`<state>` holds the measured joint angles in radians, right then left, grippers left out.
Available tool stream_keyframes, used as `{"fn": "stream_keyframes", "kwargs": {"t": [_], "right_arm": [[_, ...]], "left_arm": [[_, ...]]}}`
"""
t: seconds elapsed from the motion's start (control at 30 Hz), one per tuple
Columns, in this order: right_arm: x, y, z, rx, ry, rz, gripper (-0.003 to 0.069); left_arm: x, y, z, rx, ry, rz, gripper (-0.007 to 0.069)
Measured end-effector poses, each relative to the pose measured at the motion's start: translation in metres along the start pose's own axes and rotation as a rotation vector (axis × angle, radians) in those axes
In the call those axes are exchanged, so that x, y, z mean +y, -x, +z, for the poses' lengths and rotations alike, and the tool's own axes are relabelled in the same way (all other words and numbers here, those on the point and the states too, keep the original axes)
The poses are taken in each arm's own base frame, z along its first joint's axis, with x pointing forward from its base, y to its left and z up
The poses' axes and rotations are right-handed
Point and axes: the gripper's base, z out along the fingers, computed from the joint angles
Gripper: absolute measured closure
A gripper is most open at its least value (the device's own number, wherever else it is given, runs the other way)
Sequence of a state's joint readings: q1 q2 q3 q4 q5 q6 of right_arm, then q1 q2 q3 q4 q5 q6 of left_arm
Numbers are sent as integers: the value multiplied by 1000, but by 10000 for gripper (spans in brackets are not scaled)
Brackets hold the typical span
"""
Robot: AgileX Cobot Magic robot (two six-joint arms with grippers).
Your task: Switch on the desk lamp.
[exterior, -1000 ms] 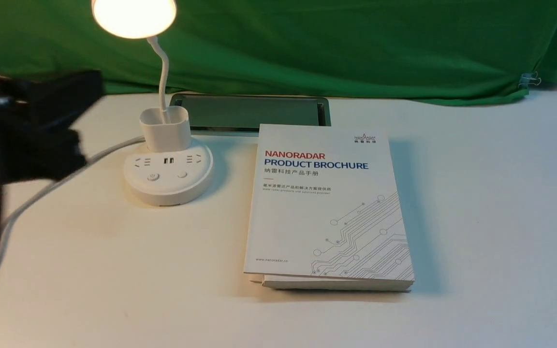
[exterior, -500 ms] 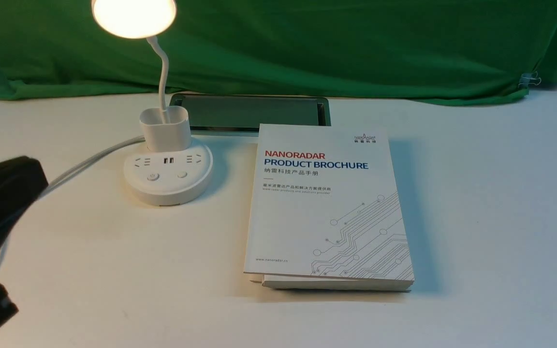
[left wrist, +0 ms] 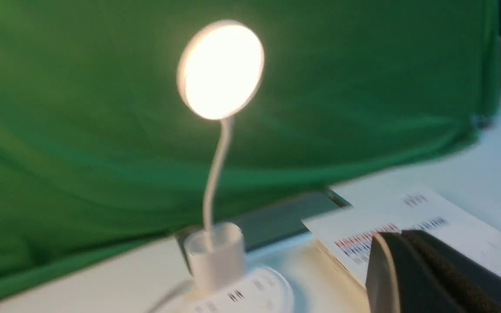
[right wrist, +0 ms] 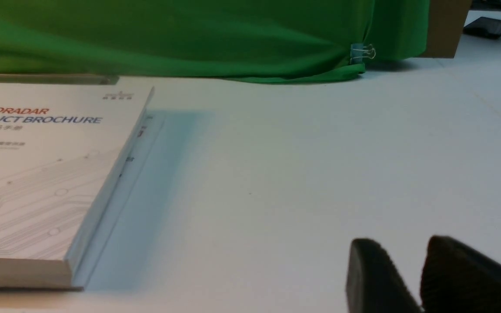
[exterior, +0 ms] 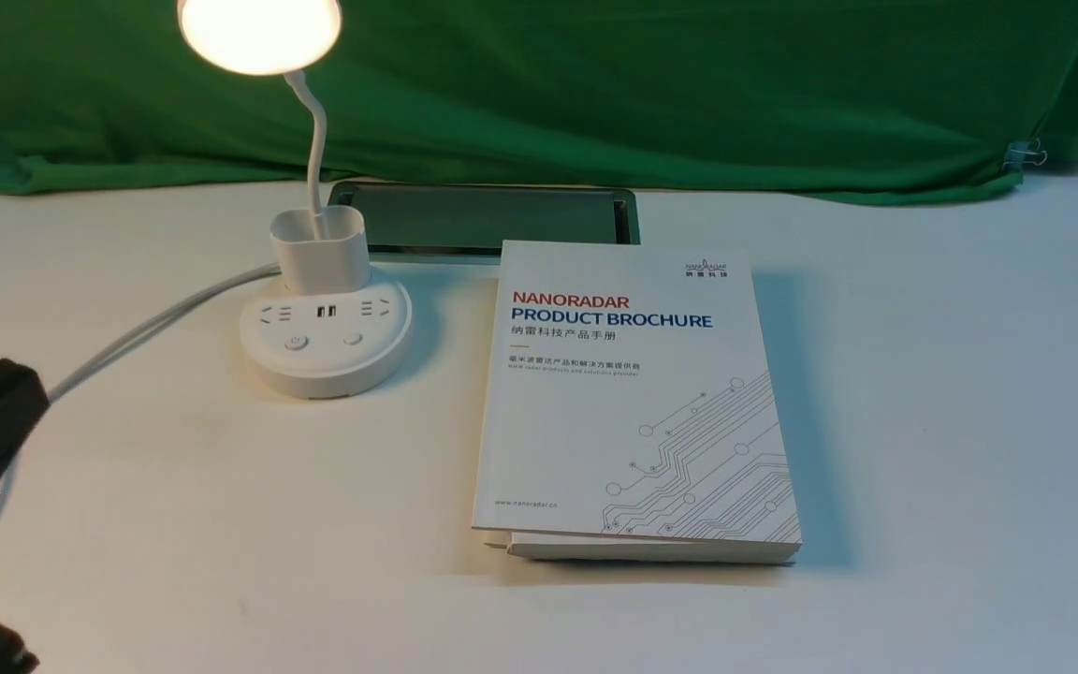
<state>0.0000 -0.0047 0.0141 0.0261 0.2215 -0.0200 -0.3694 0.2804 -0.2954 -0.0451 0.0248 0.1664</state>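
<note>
Desk lamp (exterior: 317, 150): standing lit on the worktop (exterior: 361, 524) left of the brochure (exterior: 633, 402), presenting buttons (exterior: 297, 344) robot-side, presumably for easy pressing with the closed left gripper (left wrist: 400, 237), now apart, while leaving the parted, empty right gripper (right wrist: 402, 243) unneeded.

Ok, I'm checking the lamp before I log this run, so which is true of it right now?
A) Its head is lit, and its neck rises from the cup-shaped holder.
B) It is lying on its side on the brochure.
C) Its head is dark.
A: the lamp's head glows brightly, and the thin neck comes up out of the holder.
</note>
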Motion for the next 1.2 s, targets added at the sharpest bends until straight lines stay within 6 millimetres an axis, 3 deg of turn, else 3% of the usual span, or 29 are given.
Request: {"fn": "stream_keyframes", "kwargs": {"t": [0.23, 0.43, 0.73, 1.2], "right_arm": [[0, 0, 0, 0, 0, 0, 418], [0, 0, 0, 0, 0, 0, 418], [0, 0, 0, 0, 0, 0, 418], [0, 0, 0, -1, 0, 0, 418]], "left_arm": [[7, -42, -25, -83, 216, 10, 603], [9, -80, -30, 19, 331, -65, 603], [6, -100, -32, 224, 329, -131, 603], [5, -103, -33, 253, 324, -164, 603]]}}
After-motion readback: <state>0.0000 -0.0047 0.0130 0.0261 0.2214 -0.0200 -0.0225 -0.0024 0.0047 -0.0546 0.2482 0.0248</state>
